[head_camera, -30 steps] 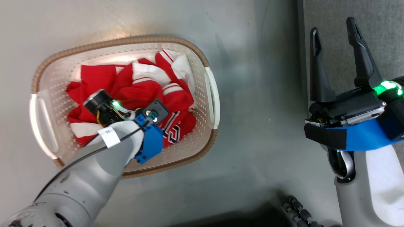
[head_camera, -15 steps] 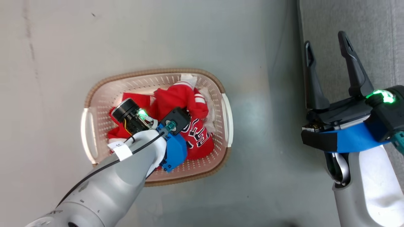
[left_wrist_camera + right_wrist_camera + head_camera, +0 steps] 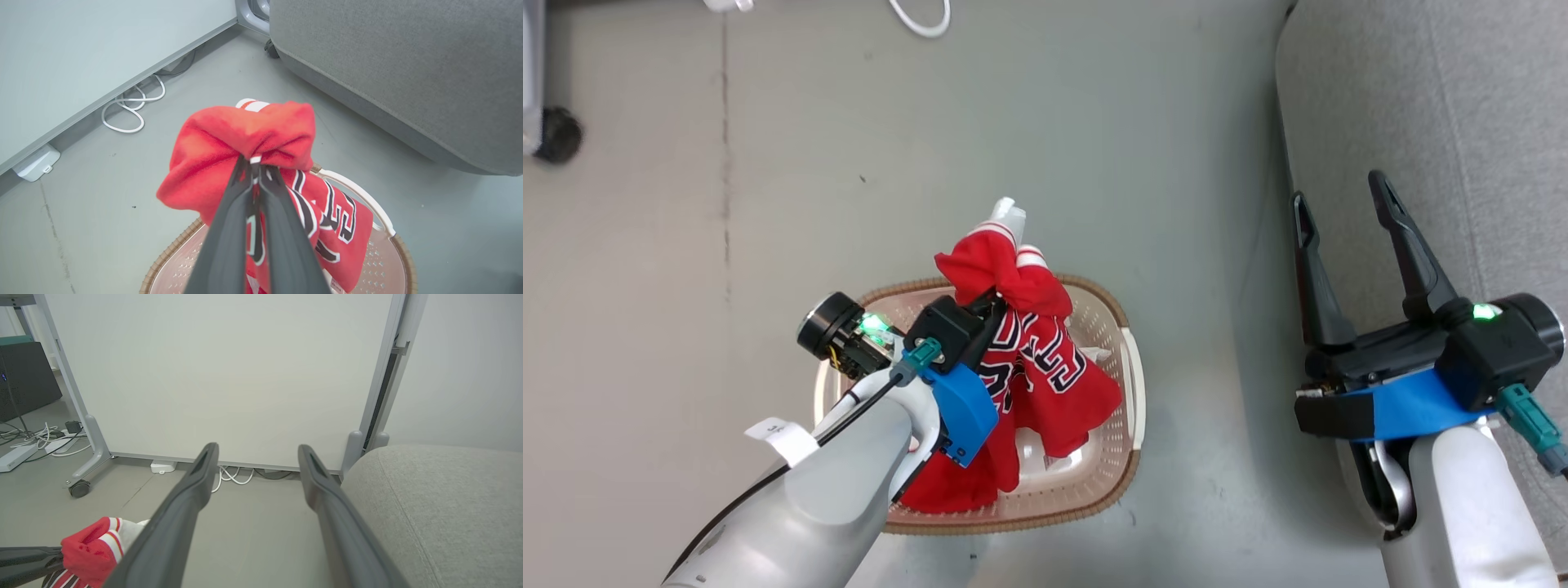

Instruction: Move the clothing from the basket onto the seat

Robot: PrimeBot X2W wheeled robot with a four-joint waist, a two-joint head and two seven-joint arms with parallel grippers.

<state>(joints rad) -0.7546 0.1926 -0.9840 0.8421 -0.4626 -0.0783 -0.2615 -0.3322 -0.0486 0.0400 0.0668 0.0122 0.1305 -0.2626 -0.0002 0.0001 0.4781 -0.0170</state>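
Right now my left gripper (image 3: 255, 162) is clamping its fingers together on a bunched fold of the clothing (image 3: 1054, 367). The clothing is hanging above the basket (image 3: 1134, 384), its lower hem seemingly dipping inside, though my arm is blocking that part. My right gripper (image 3: 1337, 188) is hovering with fingers spread wide, holding nothing, over the edge of the seat (image 3: 1421, 98), beside the basket.

The cream-white plastic basket with brown woven-look rim (image 3: 1112, 457) is partly covered by the pale left forearm (image 3: 833, 506) and the bright-red jersey-like clothing (image 3: 1054, 384), whose folded block lettering cannot be read whole. Right of the basket, the light-grey upholstered seat (image 3: 1462, 98) is cut off.
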